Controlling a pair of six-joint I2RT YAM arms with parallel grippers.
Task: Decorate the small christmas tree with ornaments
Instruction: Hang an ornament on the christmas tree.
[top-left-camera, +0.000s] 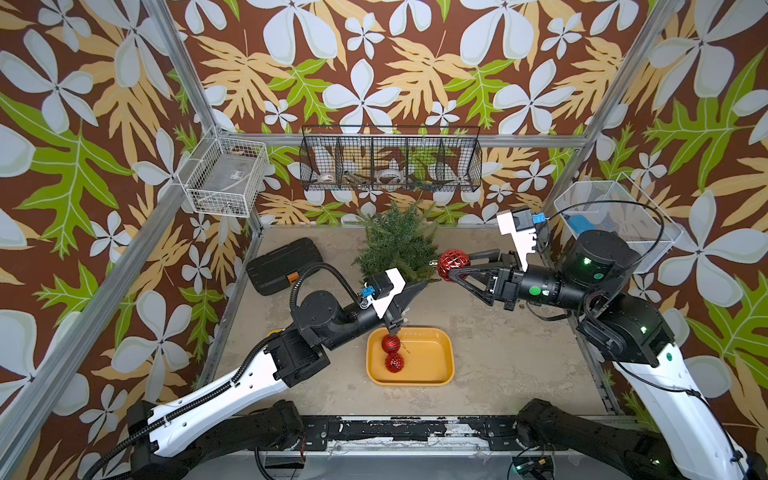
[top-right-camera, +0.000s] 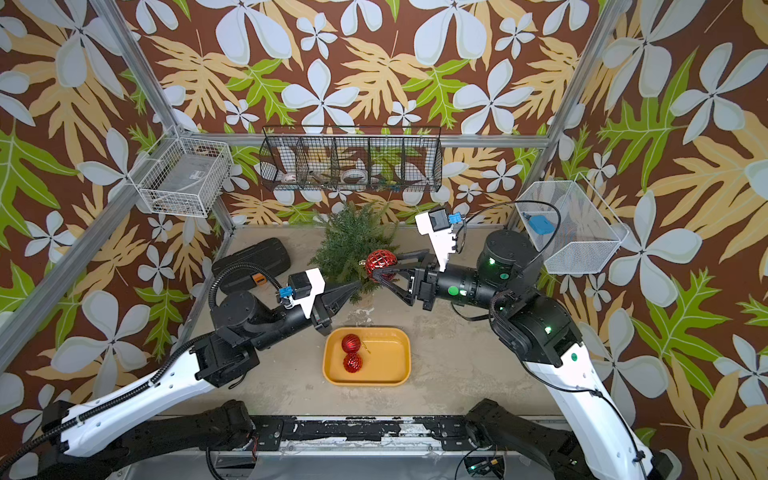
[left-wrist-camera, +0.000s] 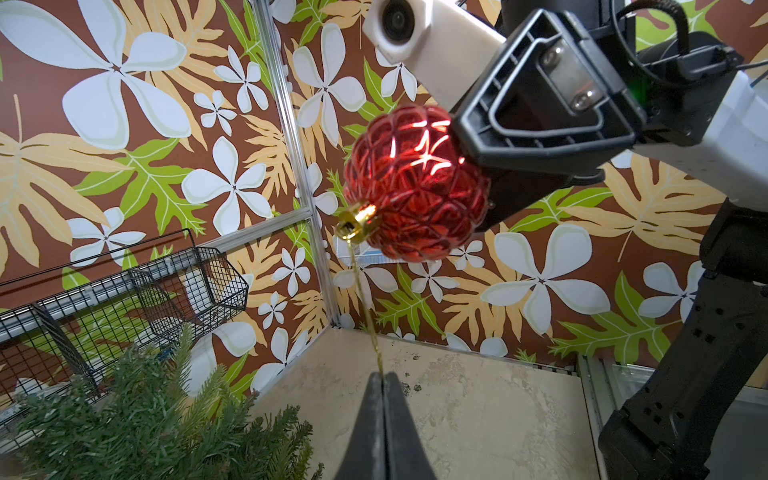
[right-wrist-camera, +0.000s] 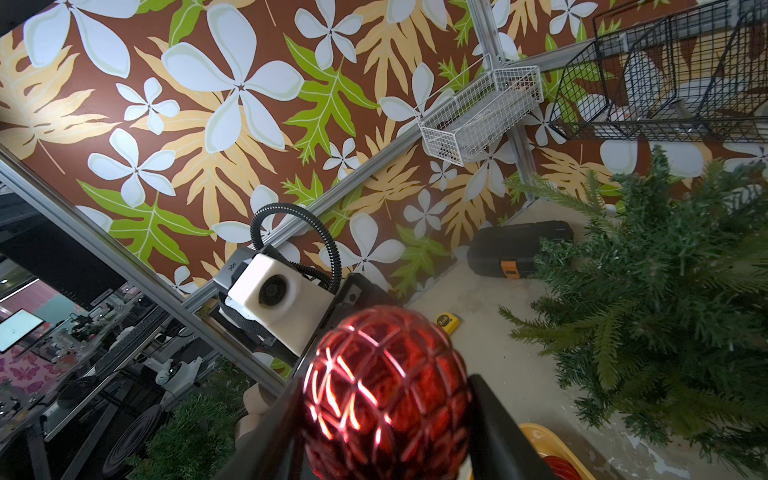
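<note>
The small christmas tree (top-left-camera: 398, 245) (top-right-camera: 353, 246) stands at the back of the table. My right gripper (top-left-camera: 451, 270) (right-wrist-camera: 388, 380) is shut on a faceted red ornament (top-left-camera: 454, 262) (top-right-camera: 381, 264) (left-wrist-camera: 415, 187) (right-wrist-camera: 384, 395), held in the air beside the tree. A thin gold string (left-wrist-camera: 365, 299) hangs from the ornament's gold cap (left-wrist-camera: 355, 220). My left gripper (top-left-camera: 424, 284) (left-wrist-camera: 382, 376) is shut on that string. Two more ornaments lie in the yellow tray (top-left-camera: 432, 368) (top-right-camera: 388, 365): a ribbed one (top-left-camera: 390, 343) (top-right-camera: 351, 343) and a faceted one (top-left-camera: 394, 362) (top-right-camera: 352, 362).
A black tool case (top-left-camera: 284, 266) (right-wrist-camera: 519, 249) lies at the back left of the table. A black wire basket (top-left-camera: 390, 160) hangs on the back wall, a white wire basket (top-left-camera: 226, 176) on the left frame and a mesh basket (top-left-camera: 615, 224) on the right.
</note>
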